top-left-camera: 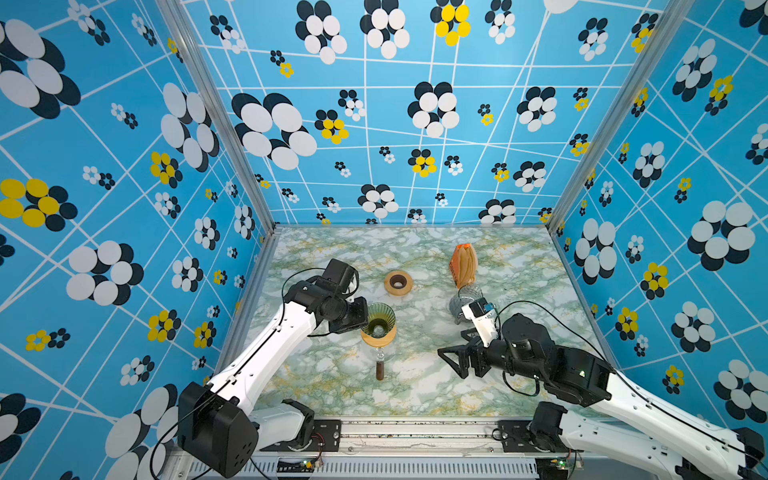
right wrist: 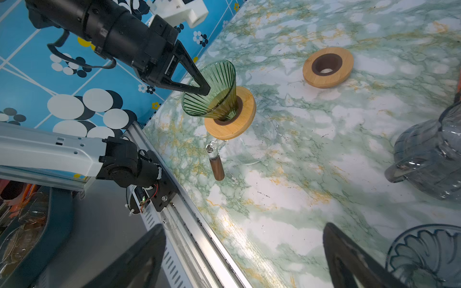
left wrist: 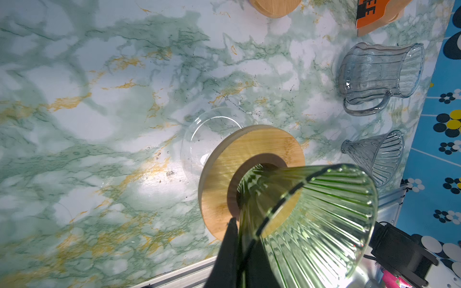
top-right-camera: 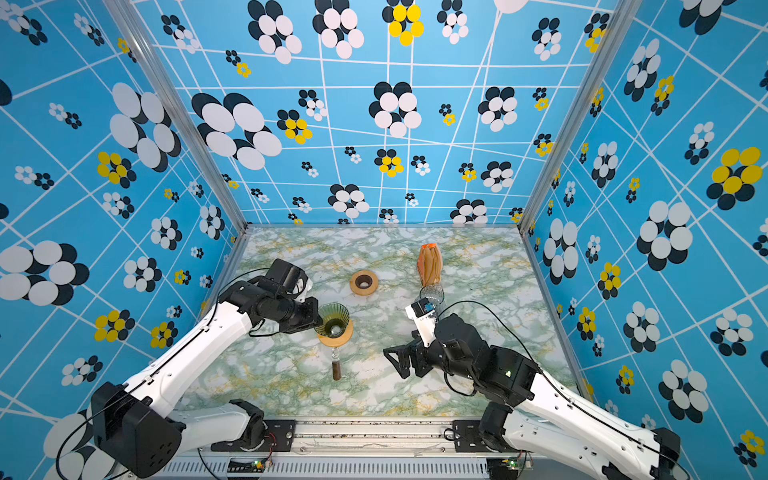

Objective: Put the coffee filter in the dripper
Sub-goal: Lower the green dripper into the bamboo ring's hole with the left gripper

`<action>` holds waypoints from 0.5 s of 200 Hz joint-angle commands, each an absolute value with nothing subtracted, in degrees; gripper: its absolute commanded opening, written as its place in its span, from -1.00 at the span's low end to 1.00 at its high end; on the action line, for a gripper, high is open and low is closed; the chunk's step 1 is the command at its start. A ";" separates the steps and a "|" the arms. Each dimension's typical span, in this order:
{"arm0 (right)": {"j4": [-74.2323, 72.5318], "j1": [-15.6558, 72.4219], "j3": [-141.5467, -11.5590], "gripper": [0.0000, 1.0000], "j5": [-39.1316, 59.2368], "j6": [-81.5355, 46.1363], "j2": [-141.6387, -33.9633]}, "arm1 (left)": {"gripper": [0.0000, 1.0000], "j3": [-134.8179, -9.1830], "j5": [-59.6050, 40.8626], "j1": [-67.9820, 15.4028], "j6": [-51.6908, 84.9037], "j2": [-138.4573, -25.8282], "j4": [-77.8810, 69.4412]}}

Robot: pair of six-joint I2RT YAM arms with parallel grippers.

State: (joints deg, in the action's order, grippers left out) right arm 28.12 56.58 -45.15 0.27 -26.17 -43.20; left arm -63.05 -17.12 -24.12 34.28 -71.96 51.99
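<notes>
Left tool [right wrist: 206,90] tight on dripper [right wrist: 220,81] rim, tips half hidden; right tool [top-left-camera: 451,364] agape.

Three walls close in the cell: a back wall [top-left-camera: 395,124], a left wall [top-left-camera: 104,208] and a right wall [top-left-camera: 685,208]. All are papered bright blue, crossed by thin white lines and scattered with flower shapes of white, black and yellow ovals, some large, some tiny. Bare aluminium posts [top-left-camera: 218,112] stand in the two back corners where the walls meet. The surface [top-left-camera: 519,270] is a glossy marble print, white veined with green and ochre, and it carries soft bright patches of light. Along its near edge runs a silver metal rail [top-left-camera: 415,434], with a slotted grille below it.
</notes>
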 commanded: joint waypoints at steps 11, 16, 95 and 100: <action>28.38 56.34 -44.94 0.99 -1.10 -26.87 -42.49 | -0.82 -62.56 -17.20 -24.86 33.71 -72.94 51.41; 28.39 56.34 -44.83 0.99 -1.19 -26.98 -42.54 | -0.82 -62.53 -17.14 -24.87 33.69 -72.97 51.34; 28.38 56.34 -44.90 0.99 -1.40 -27.11 -42.59 | -0.72 -63.48 -15.84 -24.96 33.28 -72.92 52.52; 28.39 56.34 -44.89 0.99 -1.41 -27.08 -42.62 | -0.72 -63.58 -15.74 -25.02 33.18 -72.86 52.61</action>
